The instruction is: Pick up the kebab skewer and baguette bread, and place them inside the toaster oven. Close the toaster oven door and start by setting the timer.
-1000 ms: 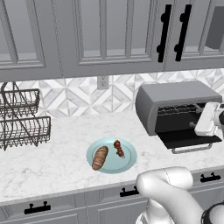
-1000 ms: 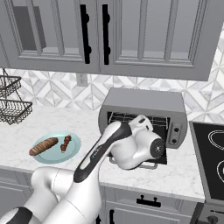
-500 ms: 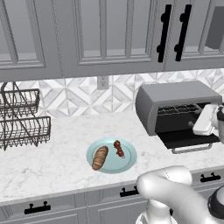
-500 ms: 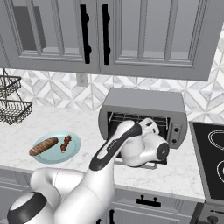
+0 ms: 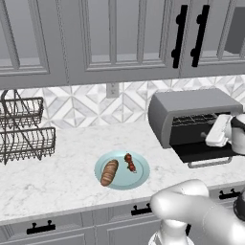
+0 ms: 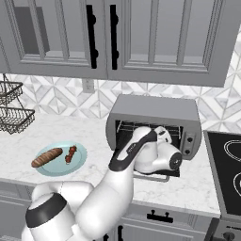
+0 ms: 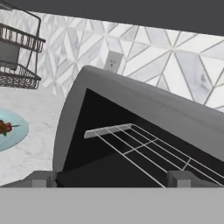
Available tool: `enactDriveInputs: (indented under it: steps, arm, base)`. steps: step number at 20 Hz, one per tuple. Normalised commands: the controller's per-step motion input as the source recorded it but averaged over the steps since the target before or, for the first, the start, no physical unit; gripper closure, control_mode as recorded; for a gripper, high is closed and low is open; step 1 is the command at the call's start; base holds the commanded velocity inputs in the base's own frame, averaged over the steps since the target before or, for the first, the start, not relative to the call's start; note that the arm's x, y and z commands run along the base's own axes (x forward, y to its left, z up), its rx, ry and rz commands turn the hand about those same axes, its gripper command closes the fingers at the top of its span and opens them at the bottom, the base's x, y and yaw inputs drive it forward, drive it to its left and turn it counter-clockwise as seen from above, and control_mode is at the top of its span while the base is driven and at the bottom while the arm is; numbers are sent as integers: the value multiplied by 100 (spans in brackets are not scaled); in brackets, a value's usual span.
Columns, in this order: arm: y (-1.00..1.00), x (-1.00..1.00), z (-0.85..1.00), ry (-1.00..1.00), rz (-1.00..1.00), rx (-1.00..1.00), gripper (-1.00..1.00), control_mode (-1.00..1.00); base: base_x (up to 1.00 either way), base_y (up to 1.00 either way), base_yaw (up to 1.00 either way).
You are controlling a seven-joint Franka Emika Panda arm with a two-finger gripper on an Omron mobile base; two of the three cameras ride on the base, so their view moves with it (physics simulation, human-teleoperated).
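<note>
While the jaws (image 7: 107, 180) gape empty at the toaster oven (image 7: 144, 131), kebab skewer (image 5: 129, 162) well apart

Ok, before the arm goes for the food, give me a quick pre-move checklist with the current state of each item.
1. Toaster oven door dropped open: ok.
2. Wire rack inside the toaster oven free of items: ok.
3. End effector open and holding nothing: ok; it sits at the oven mouth.
4. Kebab skewer lying on the plate: ok.
5. Baguette bread on the same plate, apart from the skewer: ok.
6. Timer knob setting on the control panel: cannot tell, too small to read.
</note>
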Motion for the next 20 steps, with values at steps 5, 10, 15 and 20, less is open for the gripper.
enactDriveInputs:
  steps: [5, 10, 15, 20]
  arm:
    - [0, 40, -21, -4, -2, 0, -100, -100]
    - [0, 35, -13, 0, -10, 0, -100, -100]
    - [0, 22, -22, 0, -10, 0, -100, -100]
    - [-1, 11, -17, -2, -8, 0, -100, -100]
  base:
    - [0, 0, 0]
    - [0, 0, 0]
    - [0, 0, 0]
    - [0, 0, 0]
